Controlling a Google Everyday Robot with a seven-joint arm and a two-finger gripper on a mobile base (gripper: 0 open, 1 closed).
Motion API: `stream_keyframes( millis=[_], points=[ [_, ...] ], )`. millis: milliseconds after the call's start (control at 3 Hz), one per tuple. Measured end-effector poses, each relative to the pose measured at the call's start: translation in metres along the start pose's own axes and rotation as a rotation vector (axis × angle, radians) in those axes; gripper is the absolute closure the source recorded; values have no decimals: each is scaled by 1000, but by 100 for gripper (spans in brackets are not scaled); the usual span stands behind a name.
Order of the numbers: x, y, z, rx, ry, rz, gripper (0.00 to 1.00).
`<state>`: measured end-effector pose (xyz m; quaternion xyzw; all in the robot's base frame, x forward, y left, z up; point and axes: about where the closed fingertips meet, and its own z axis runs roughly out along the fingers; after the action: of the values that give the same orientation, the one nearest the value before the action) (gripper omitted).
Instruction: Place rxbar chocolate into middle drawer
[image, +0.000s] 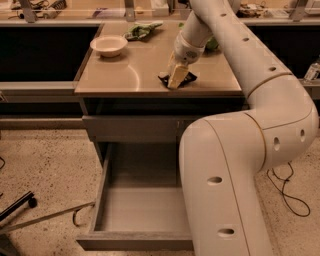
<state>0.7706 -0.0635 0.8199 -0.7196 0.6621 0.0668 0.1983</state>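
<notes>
The rxbar chocolate (188, 78) is a small flat black bar lying on the tan cabinet top (135, 75), right of its middle. My gripper (176, 76) reaches down from above and rests on the bar, covering most of it; black corners show on both sides. The middle drawer (132, 241) is pulled open below the cabinet top, grey and deep, with nothing in it that I can see. My big white arm hides the drawer's right side.
A white bowl (108, 45) stands at the back left of the top. A dark green wrinkled packet (142, 30) lies behind it, and a bright green bag (212, 44) peeks out behind my arm. A closed drawer front (132, 129) sits above the open drawer. A black chair leg (17, 205) and cables (285, 185) lie on the floor.
</notes>
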Motion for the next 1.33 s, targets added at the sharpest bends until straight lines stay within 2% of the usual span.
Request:
stream_keyframes(
  millis=[667, 1000, 1333],
  points=[
    [-5, 4, -8, 1, 2, -24, 100],
    [-6, 33, -45, -15, 29, -15, 100],
    [-26, 69, -86, 20, -36, -24, 100]
  ],
)
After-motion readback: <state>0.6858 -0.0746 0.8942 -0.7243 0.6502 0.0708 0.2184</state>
